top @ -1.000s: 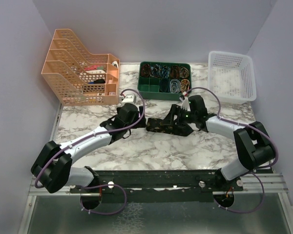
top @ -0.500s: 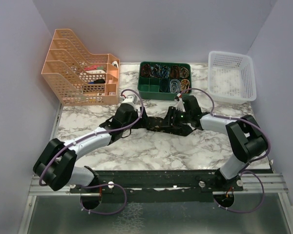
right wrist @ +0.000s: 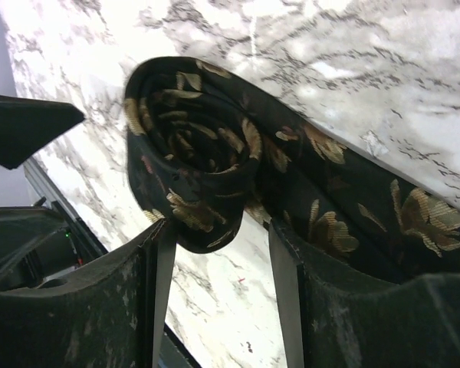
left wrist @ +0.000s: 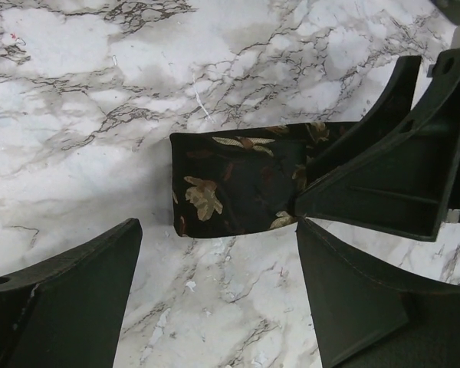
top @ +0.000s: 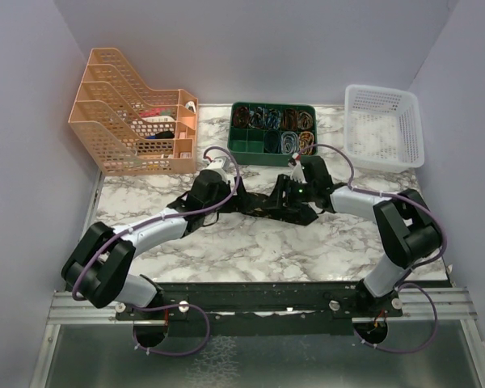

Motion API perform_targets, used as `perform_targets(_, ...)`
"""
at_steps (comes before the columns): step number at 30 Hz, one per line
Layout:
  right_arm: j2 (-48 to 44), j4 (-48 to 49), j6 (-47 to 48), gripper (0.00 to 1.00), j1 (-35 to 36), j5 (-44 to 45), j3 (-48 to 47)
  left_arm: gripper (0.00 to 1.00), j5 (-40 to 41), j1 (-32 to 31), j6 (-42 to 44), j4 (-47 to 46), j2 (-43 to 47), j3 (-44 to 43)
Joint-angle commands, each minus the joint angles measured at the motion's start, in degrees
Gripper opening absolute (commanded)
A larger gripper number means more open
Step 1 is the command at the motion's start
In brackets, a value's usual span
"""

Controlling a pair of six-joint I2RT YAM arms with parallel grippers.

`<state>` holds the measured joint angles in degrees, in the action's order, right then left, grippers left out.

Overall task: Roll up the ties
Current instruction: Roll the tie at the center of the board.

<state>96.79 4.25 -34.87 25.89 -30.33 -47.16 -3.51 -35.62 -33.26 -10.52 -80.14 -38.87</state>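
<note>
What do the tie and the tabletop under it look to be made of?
The tie: woven fabric, possibly silk or polyester; black with a tan-gold leaf pattern, a faint sheen, and it coils softly into a roll. The tabletop: smooth marble-look surface, white with grey veins; real stone or printed laminate cannot be told.

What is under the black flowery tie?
The white marble table is under the tie, which lies partly rolled up on it. The patch right beneath is covered. In the roll, the outer turns hide most of the inner ones.
</note>
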Motion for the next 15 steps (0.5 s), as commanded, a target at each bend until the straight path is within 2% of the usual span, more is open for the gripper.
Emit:
perform_targets(1,-3.57,-2.49,1.05,0.58,0.13,-0.35,-2.31,0.83,-0.56,0.37,1.43,0.67,-0.11,-1.91)
perform_targets(5,-2.5,-3.36,1.25,0.58,0.17,1.23,-2.67,0.83,-0.42,0.46,1.2,0.6,-0.34,-2.22)
perform_targets(15,1.95,-2.93,1.69,0.43,0.13,3.68,-3.68,0.83,-1.34,0.6,1.39,-2.22,-2.27,-1.13)
